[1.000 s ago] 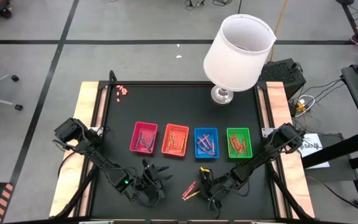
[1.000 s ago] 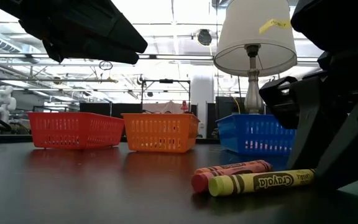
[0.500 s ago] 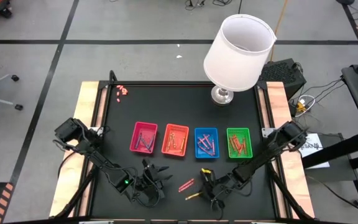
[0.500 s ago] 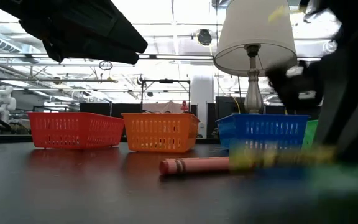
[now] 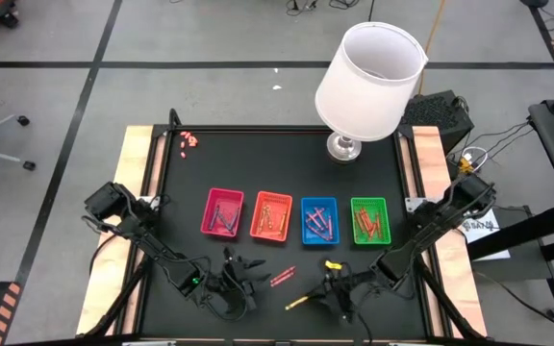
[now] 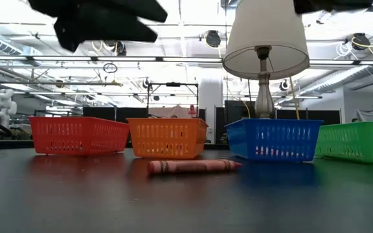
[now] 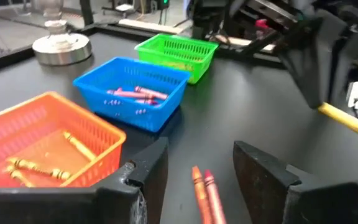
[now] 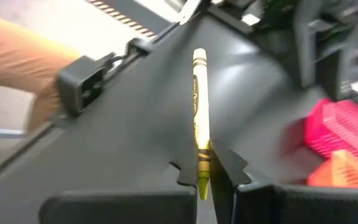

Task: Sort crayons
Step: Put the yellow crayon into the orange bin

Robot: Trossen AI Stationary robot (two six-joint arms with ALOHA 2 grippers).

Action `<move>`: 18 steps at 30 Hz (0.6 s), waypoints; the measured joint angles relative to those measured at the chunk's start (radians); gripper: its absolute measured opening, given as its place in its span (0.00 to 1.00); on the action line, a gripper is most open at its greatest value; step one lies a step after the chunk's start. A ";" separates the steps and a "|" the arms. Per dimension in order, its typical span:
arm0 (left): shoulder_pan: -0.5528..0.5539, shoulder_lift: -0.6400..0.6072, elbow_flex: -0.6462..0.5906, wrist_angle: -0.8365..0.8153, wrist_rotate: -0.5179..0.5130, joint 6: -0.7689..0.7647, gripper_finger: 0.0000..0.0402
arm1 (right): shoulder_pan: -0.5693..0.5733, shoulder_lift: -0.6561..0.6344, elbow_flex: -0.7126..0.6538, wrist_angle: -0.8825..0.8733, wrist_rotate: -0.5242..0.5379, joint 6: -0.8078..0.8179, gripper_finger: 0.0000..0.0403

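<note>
Black matting covers the table [image 5: 277, 173], which has pale wooden edges and stands on a grey floor crossed by dark tape lines. Four small trays sit in a row across its middle. The pink tray [image 5: 222, 212] holds a few dark and pink crayons. The orange tray [image 5: 271, 215] just beside it holds yellow and orange crayons. Next, the blue tray [image 5: 318, 220] holds red and pink crayons, and the green tray [image 5: 369, 219] at the end holds red and orange ones.

Behind the trays stands a lamp [image 5: 367, 82] with a white shade, its metal base on the matting near the back edge. A cluster of tiny pink-red bits [image 5: 189, 140] lies near the far left corner.

In front of the trays, two red crayons [image 5: 282, 278] lie touching side by side on the matting, between the orange and blue trays. The left gripper [image 5: 248, 277] hovers just beside them with its fingers spread and nothing between them. The right gripper [image 5: 321, 288], near the front edge, is clenched on one end of a yellow crayon [image 8: 199, 118], which sticks out past the fingertips. Its black label print cannot be read.
</note>
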 joint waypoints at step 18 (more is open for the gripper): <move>0.000 0.000 0.000 0.111 0.100 0.102 0.45 | 0.091 -0.048 0.001 0.020 0.209 -0.572 0.00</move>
